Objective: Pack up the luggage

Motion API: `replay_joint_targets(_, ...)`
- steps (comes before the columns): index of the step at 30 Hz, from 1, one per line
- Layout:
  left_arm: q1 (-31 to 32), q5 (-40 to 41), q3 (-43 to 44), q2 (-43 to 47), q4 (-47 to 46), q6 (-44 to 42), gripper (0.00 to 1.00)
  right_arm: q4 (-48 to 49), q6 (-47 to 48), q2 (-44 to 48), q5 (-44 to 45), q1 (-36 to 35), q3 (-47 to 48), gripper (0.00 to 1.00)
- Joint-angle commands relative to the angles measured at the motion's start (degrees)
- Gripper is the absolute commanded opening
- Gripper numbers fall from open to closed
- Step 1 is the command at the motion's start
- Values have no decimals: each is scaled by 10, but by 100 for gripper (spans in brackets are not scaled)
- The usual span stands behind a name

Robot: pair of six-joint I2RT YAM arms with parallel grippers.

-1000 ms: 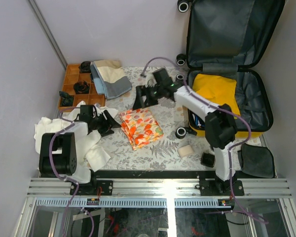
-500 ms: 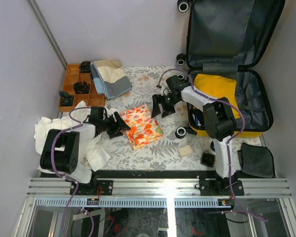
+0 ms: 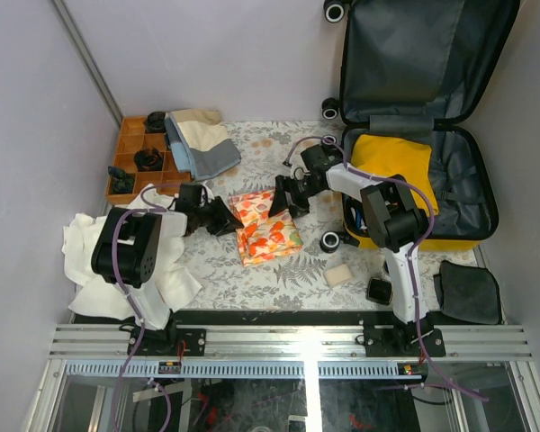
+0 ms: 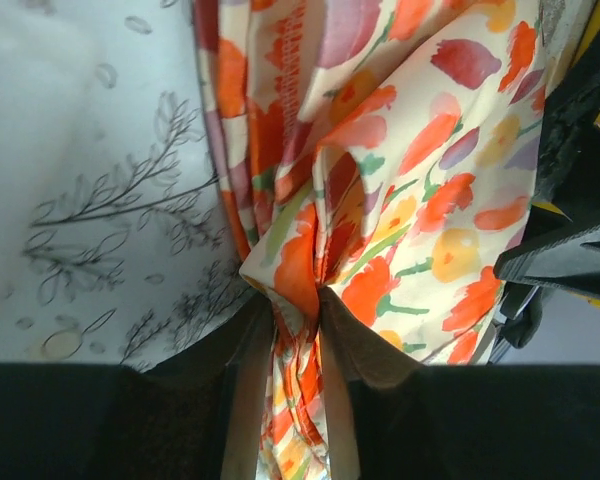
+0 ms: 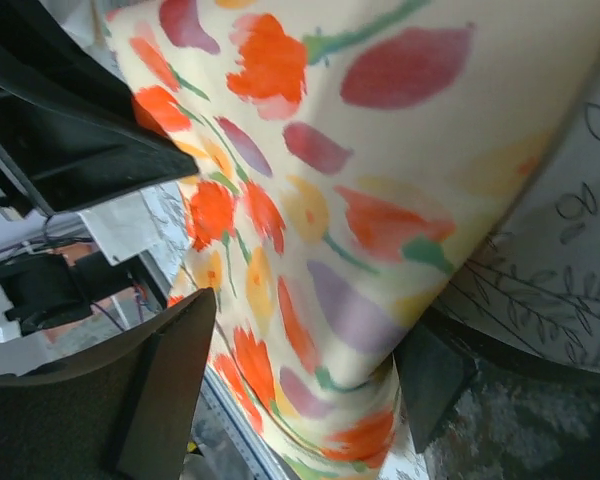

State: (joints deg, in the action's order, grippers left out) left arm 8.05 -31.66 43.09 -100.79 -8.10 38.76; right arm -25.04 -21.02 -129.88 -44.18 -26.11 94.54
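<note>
From above, the luggage (image 3: pixel 463 191) – a large yellow hard-shell suitcase with dark fabric lining – lay open at the far right of the table, its lid leaning up against the back wall and its black wheels toward the middle of the table. A folded yellow garment (image 3: pixel 394 162) lay in its lower half. On the table's grey leaf-patterned cover (image 3: pixel 252 281), just left of the suitcase, was a folded cream cloth printed with orange and red flowers (image 3: pixel 268 229). The left gripper (image 3: pixel 223 218) touched its left edge and the right gripper (image 3: pixel 283 200) its far right corner, so the floral cloth lay between both. An orange compartment tray (image 3: pixel 124 144) stood at the far left, with folded grey and beige garments (image 3: pixel 202 144) beside it and crumpled white cloths (image 3: pixel 90 247) nearer the left arm's base. In the left wrist view, the left gripper (image 4: pixel 295 325) had its fingers (image 4: pixel 245 400) pressed close together, pinching a bunched fold of the floral cloth (image 4: pixel 410 150) above the leaf-patterned cover (image 4: pixel 80 150). In the right wrist view, the right gripper (image 5: pixel 300 400) had its fingers (image 5: pixel 155 400) spread wide on both sides of the thick folded edge of the floral cloth (image 5: pixel 380 180) – I cannot tell whether they were pressing it.
</note>
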Motion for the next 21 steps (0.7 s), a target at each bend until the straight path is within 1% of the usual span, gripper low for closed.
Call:
replay_joint_targets(1,22,46,1,-47,3,-12,24,50,-39,-51,-2,-17,-26,73)
replay_joint_targets(3,24,41,7,-53,4,-12,24,60,-45,-47,1,-18,-25,64)
replay_joint_targets(5,23,44,17,-52,18,-24,24,55,-37,-31,15,-15,-18,44)
replay_joint_targets(8,14,40,19,-38,31,-42,24,37,-12,8,39,-14,-3,9)
replay_joint_targets(9,10,36,17,-29,30,-45,27,33,-6,22,46,-14,-2,1)
replay_joint_targets(10,8,34,17,-21,31,-51,31,30,-3,35,52,-14,-2,0)
replay_joint_targets(11,5,34,19,-11,34,-59,43,23,5,48,57,-14,13,0)
replay_joint_targets(12,3,33,20,2,37,-66,52,6,16,60,67,-14,24,0)
replay_joint_targets(14,-2,41,29,24,54,-88,66,-34,38,86,86,-14,42,0)
replay_joint_targets(18,-9,74,50,58,102,-124,88,-108,111,151,126,-8,39,0)
replay_joint_targets(19,-9,80,53,68,106,-133,96,-127,128,163,134,-4,40,0)
replay_joint_targets(20,-9,83,54,77,111,-141,100,-148,142,174,142,0,40,0)
replay_joint_targets(21,-9,82,56,84,114,-148,100,-164,156,186,149,5,39,0)
